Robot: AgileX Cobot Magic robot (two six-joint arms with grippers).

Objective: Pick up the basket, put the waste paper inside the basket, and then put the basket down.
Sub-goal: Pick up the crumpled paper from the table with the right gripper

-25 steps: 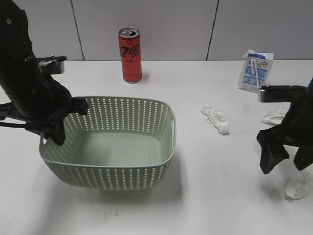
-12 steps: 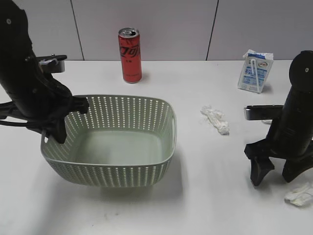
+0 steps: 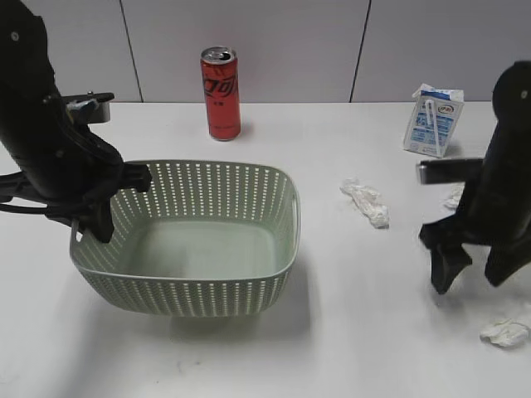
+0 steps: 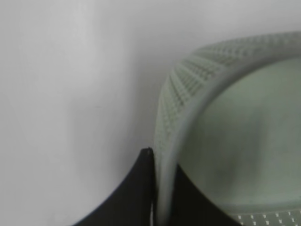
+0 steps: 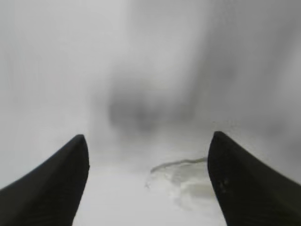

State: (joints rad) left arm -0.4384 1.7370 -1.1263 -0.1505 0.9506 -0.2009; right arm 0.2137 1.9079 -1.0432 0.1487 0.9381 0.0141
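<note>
A crumpled paper wad (image 3: 504, 332) lies at the near right of the white bench (image 3: 365, 332), just nearer and to the right of the right end effector (image 3: 470, 275), whose two black fingers hang spread wide above the surface, holding nothing. In the right wrist view a pale, blurred wad (image 5: 188, 181) shows between and beyond the open fingertips.

At the left, the pale green basket (image 3: 195, 249) is pinched at its left rim by the left end effector (image 3: 98, 225); the left wrist view shows black fingers (image 4: 136, 188) pressed on either side of the perforated wall (image 4: 171, 136).

A second wad (image 3: 366, 202) lies right of the basket, between the two arms, and a third wad (image 3: 454, 197) peeks out behind the right arm.

At the far edge stand a red drinks can (image 3: 220, 94) with dark lettering too small to read and, to the right, a blue-and-white carton (image 3: 433, 120) bearing a small oval logo that cannot be made out.
</note>
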